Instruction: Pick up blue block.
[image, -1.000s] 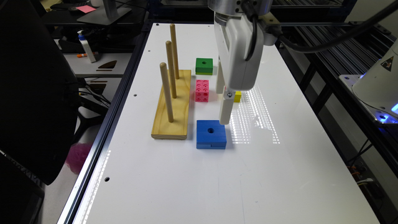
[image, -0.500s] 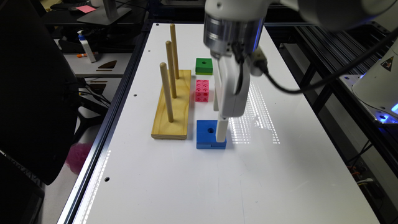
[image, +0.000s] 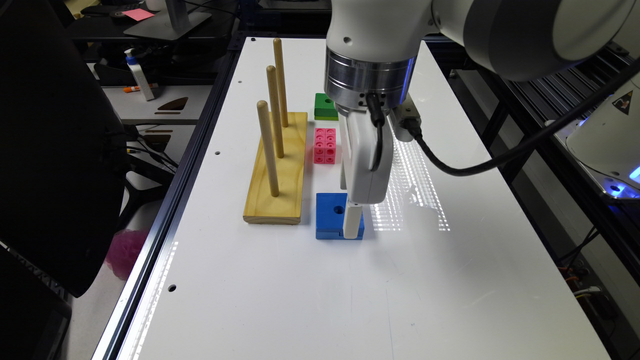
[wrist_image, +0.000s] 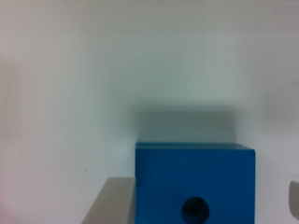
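The blue block (image: 332, 215) lies flat on the white table (image: 310, 295), just beside the near end of the wooden peg board (image: 278, 172), on the exterior view's right of it and not touching it. Its round centre hole faces up, and a shallow step shows along its near edge. The gripper (image: 351, 227) hangs straight down over the block from the Panda arm (image: 385, 45), its white finger (image: 352, 221) reaching down in front of the block's side away from the peg board, level with the block's top. In the wrist view the blue block (wrist_image: 195, 182) sits between two pale fingers: one finger (wrist_image: 110, 203) lies close against one side of the block, and the edge of the other shows a little apart from the opposite side, so the jaws stand spread to either side of the block and have not closed on it. The peg board carries three upright wooden pegs (image: 267, 147) in a row. Beyond the blue block, farther along the peg board's side, stands a pink studded cube (image: 325, 145), and beyond that a green holed block (image: 325, 106), near the board's far end. A black cable (image: 480, 162) runs from the wrist off toward the exterior view's right.
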